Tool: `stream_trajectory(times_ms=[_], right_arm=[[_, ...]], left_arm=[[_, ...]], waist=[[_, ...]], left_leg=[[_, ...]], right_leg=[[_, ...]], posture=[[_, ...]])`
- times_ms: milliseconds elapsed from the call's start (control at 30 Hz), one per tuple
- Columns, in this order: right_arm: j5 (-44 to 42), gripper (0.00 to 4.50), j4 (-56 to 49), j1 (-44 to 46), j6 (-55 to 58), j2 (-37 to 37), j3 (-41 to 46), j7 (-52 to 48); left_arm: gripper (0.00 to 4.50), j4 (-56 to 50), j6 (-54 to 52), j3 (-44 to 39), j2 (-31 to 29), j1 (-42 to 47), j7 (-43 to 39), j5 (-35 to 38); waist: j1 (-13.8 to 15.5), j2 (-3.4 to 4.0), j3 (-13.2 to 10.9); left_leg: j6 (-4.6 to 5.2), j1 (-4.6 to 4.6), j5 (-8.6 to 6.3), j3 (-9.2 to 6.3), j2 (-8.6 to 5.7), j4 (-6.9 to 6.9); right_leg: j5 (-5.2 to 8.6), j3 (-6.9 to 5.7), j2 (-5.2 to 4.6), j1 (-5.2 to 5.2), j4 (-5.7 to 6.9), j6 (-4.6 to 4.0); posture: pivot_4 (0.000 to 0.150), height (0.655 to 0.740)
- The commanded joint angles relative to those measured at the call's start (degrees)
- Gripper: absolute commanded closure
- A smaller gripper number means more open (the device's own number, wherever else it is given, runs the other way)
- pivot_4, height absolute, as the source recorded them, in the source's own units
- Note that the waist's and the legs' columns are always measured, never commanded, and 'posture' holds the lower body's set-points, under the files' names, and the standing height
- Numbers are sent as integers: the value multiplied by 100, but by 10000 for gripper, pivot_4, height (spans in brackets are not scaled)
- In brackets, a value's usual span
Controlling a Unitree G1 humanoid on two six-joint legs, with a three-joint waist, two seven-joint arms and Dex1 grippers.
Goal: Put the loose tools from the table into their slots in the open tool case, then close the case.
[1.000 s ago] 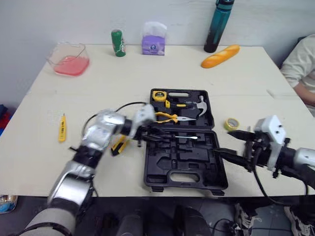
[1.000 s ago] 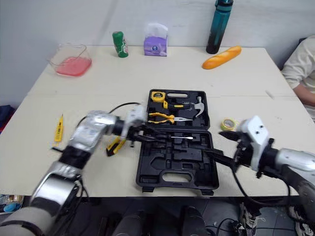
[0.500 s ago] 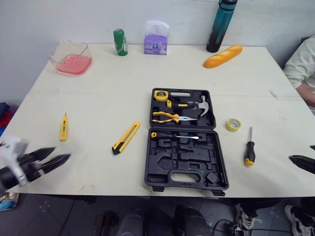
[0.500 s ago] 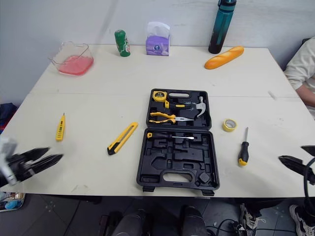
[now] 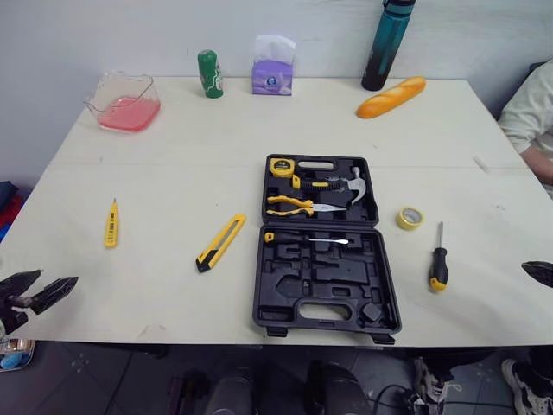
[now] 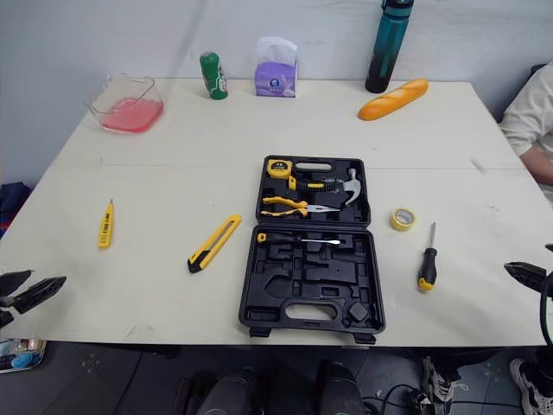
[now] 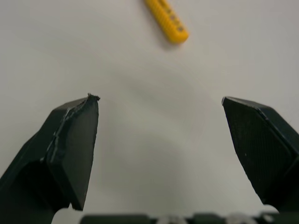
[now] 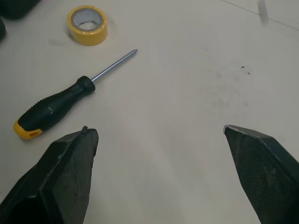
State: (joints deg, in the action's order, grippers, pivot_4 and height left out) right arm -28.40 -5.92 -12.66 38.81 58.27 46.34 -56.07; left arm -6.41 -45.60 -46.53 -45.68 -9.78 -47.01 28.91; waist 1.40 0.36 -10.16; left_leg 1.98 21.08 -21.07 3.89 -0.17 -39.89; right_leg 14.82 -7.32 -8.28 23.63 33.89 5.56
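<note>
tool case (image 5: 285, 290) black, hinged open flat | left fingers (image 7: 70, 149) spread | right fingers (image 8: 65, 172) spread

The left jaws are two black fingers (image 7: 70, 144). They are flat on the inside and shaped like wedges with pointed tips. One tip is a bit rough, with thin pale scratches down its edge. The right jaws are two black fingers (image 8: 60, 172) of the same wedge shape, with a dull, slightly grainy skin. A thin black cable (image 6: 543, 311) curves near them.
</note>
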Motion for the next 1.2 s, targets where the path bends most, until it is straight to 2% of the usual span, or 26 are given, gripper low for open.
stream_trajectory(times_ms=[33,167,300,400,633,933,1033,1167,1200], right_arm=[[-671,0,-1511,93,854,-471,-21,703],[-1021,0,-2472,410,1641,-1093,-123,1815],[-1104,0,-3150,711,2400,-1740,-299,2987],[-1166,0,-3512,900,2893,-2231,-490,3679],[-362,0,-3762,961,2710,-3453,-1623,5111],[536,0,-3365,763,1952,-4263,-2238,5841],[640,9511,-3375,734,1834,-4508,-2271,5978],[589,26102,-3598,627,1933,-4561,-2308,5939],[588,31388,-3643,603,1954,-4564,-2315,5937]], left_arm=[[647,-1293,-616,484,1,264,-137,992],[647,-2032,-1213,1180,-151,1351,-31,2054],[647,-2053,-1220,2402,-166,2826,-102,2244],[647,-1963,-1209,3206,-27,3543,-422,2360],[647,-1525,-66,4820,279,4393,-1712,1623],[647,-662,779,5504,951,5165,-2248,998],[0,-522,922,5585,1089,5220,-2299,866],[0,-472,996,5632,1109,5247,-2422,789],[0,-466,994,5629,1098,5243,-2445,788]], waist=[[9,2,-1],[20,9,-5],[20,12,-3],[5,27,6],[-23,31,8],[-18,27,10],[-67,26,10],[-87,26,10],[-86,26,10]], left_leg=[[-2,1,1,-1,0,-1],[-6,2,4,-2,-3,-4],[-1,0,15,-3,-9,-6],[15,-2,39,4,-7,-6],[4,-46,57,52,5,32],[9,-70,64,84,4,62],[6,-72,64,94,18,68],[5,-73,64,96,24,68],[5,-72,63,97,25,68]], right_leg=[[0,1,0,0,2,0],[-1,1,1,-1,7,2],[-2,-1,14,-7,18,4],[-4,6,71,-10,29,6],[-1,58,112,-12,30,3],[-2,100,120,-6,28,4],[-2,109,138,-2,23,4],[-2,116,143,-2,22,4],[-2,120,143,-1,21,4]], posture=[[1500,7314],[1500,7314],[1500,7314],[1500,7314],[1500,7314],[1500,7314],[1500,7314],[1500,7314],[1500,7314]])
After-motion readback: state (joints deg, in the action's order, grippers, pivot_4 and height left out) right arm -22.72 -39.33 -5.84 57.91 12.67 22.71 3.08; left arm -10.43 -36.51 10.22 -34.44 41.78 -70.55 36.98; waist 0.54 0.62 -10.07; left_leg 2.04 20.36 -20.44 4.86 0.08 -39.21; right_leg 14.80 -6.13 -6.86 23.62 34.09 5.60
